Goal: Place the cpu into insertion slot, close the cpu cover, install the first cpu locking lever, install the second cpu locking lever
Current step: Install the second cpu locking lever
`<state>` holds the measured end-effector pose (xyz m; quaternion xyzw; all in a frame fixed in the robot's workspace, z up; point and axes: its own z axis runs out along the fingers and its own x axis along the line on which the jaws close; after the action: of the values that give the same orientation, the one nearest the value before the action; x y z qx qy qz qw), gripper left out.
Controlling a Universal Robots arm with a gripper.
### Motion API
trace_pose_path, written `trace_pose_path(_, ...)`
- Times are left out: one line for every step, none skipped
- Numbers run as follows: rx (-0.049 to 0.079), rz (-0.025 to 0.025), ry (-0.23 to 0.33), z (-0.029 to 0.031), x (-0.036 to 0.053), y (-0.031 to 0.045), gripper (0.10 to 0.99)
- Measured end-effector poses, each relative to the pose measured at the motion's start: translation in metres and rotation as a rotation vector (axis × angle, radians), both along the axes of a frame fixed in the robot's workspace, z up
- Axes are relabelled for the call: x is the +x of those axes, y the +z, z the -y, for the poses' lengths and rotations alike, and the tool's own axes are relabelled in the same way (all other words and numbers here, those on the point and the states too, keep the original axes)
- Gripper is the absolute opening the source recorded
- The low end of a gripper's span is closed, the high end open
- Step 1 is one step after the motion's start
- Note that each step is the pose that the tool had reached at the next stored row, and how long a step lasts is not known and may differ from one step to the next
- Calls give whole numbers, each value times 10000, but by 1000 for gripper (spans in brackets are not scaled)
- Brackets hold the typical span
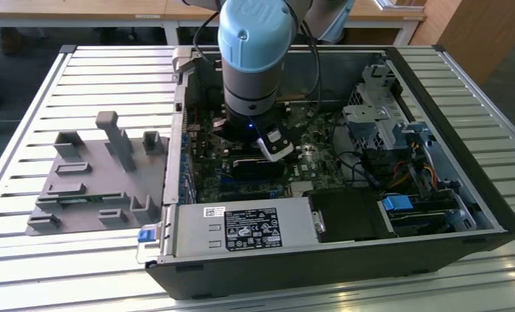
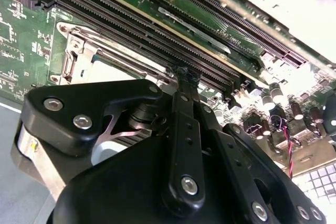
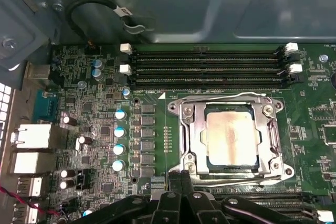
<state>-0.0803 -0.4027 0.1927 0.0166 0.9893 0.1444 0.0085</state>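
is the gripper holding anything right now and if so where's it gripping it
Nothing is visibly held. The gripper sits at the cpu cover's edge, with the cpu seated underneath.

Bright daylight glares off the table [image 1: 32, 260] slats at its near edge; case [image 1: 344, 260] interior dim. Cpu [image 3: 231, 137] shows soft sheen; close jaws blurred.

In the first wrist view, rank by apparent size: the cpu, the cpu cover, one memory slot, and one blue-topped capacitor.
Largest to smallest as they look:
1. cpu cover, the frame around the chip
2. cpu, inside that frame
3. memory slot: longer than either, but very narrow, so its rank is unsure
4. blue-topped capacitor
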Motion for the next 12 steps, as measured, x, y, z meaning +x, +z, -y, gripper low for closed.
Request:
trace_pose_path(26, 0, 0, -1, -1, -2, 106)
trace_pose_path(52, 0, -2, -3, -4, -3, 106)
trace_pose_path(73, -1, -4, -5, -7, -4, 106)
trace_pose_path(89, 0, -6, -8, -11, -5, 106)
trace_pose_path(100, 0, -7, -12, -15, -6, 106)
trace_pose_path(105, -1, -9, -18, -19, -7, 106)
trace_pose_path(109, -1, -13, -27, -22, -7, 106)
trace_pose_path(112, 0, -16, -36, -25, -8, 106)
trace_pose_path(115, 0, -19, -45, -28, -9, 106)
trace_pose_path(118, 0, -23, -50, -31, -12, 106)
trace_pose_path(120, 1, -28, -52, -33, -14, 106)
trace_pose_path(120, 0, -30, -53, -34, -17, 106)
